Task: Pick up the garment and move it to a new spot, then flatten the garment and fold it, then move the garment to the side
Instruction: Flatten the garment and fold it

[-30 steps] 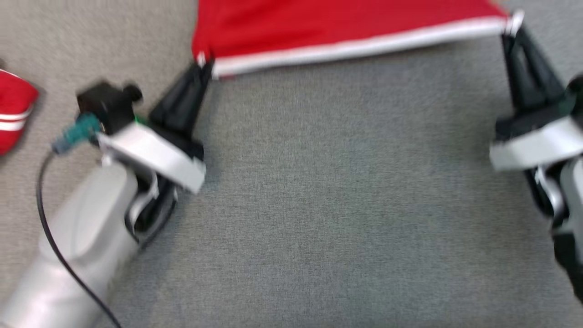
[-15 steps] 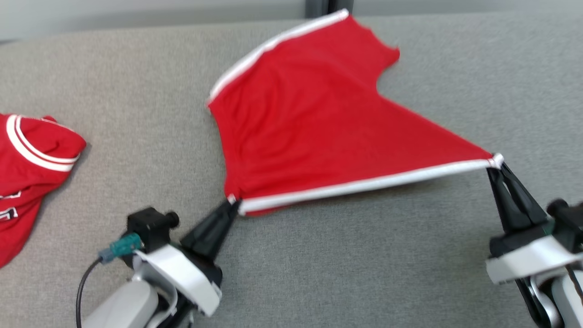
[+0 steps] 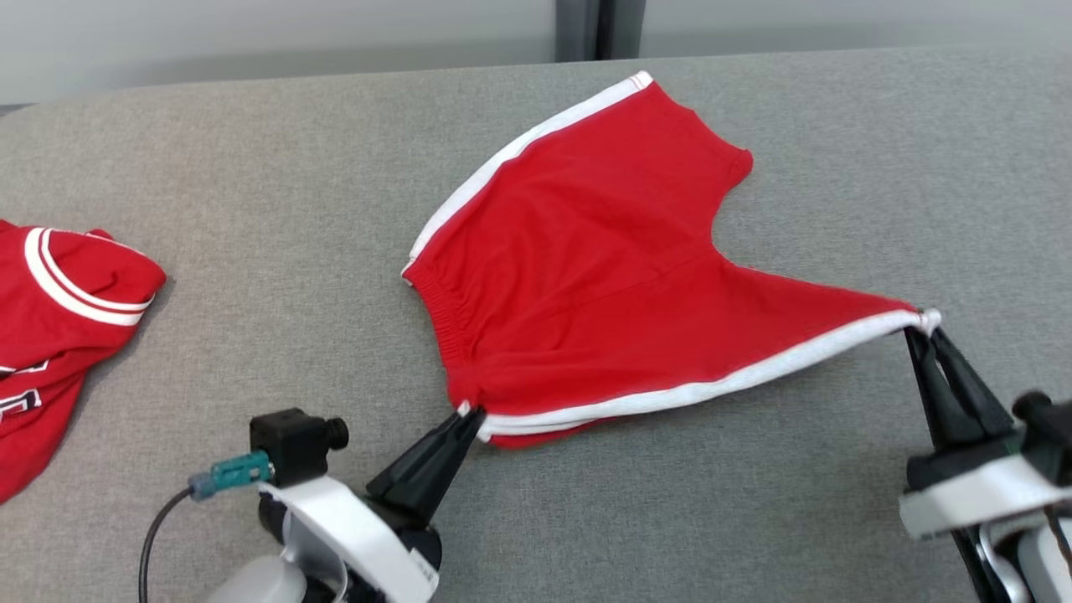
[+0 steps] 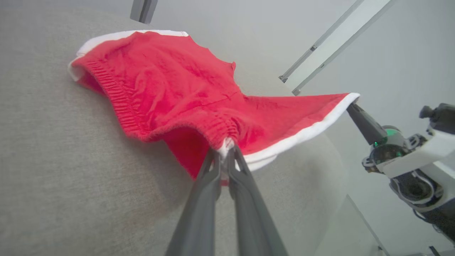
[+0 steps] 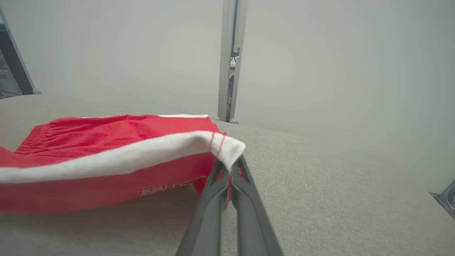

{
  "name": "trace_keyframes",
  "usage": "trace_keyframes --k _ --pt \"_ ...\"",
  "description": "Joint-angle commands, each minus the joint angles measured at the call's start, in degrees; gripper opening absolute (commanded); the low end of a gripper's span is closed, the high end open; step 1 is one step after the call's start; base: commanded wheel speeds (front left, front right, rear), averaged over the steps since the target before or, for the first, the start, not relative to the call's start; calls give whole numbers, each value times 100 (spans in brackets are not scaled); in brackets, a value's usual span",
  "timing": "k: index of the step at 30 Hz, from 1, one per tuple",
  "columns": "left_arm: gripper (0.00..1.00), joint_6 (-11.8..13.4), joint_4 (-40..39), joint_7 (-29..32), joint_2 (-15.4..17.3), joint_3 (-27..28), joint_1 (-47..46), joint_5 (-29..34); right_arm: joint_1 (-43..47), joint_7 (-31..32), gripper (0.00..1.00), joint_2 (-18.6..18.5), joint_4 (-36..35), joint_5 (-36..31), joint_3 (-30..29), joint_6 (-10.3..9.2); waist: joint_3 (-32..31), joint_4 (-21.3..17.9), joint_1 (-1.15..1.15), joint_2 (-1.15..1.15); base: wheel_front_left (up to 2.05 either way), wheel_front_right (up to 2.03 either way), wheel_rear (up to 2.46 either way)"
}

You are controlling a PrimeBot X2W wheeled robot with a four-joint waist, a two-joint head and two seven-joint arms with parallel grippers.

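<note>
- Toward the far edge of the grey padded surface, a little right of its middle, lie the red shorts. Their far leg and far waistband corner rest on the cloth, while the near side is lifted.
- The left gripper has its 2 fingers closed tight on the near waistband corner. The right gripper has its 2 fingers pinched on the hem corner of the near leg.
- The white side stripe is stretched between the 2 grippers. It runs roughly along the near edge and angles farther away toward the right. All the loose fabric lies beyond the fingertips, on the far side.
- This looks like the flattening step. The next move probably calls for both arms to draw the stripe toward the near edge and lower it together, with even tension.
- A broad bare strip lies between the stripe and the near edge. The far leg hem sits close to the far edge, so there is little room that way.
- A second red garment at the left edge is well apart from the left gripper.
</note>
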Motion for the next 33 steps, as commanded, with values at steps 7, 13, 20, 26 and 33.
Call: trace_keyframes --k 7,13,20,26,33 --pt "0 -58 369 66 -697 508 -649 -982 -1667 -8 0 52 1261 -143 129 -1 425 423 0 0 0 0 0" --pt "0 -81 976 -16 -1183 711 -1336 -1186 -3001 -8 0 -112 2301 -249 423 -1 856 766 0 0 0 0 0" --pt "0 -217 1637 -128 -1638 837 -2121 -1336 -4508 40 0 -193 3666 -144 916 -2 1407 1055 0 0 0 0 0" --pt "0 -279 2075 -268 -1808 851 -2605 -1265 -5424 24 0 -62 4412 -32 1355 -1 1677 1177 0 0 0 0 0" --pt "0 -312 2476 -455 -1955 822 -3073 -1229 -6278 -10 0 -9 5205 43 1794 -1 1862 1355 0 0 0 0 0"
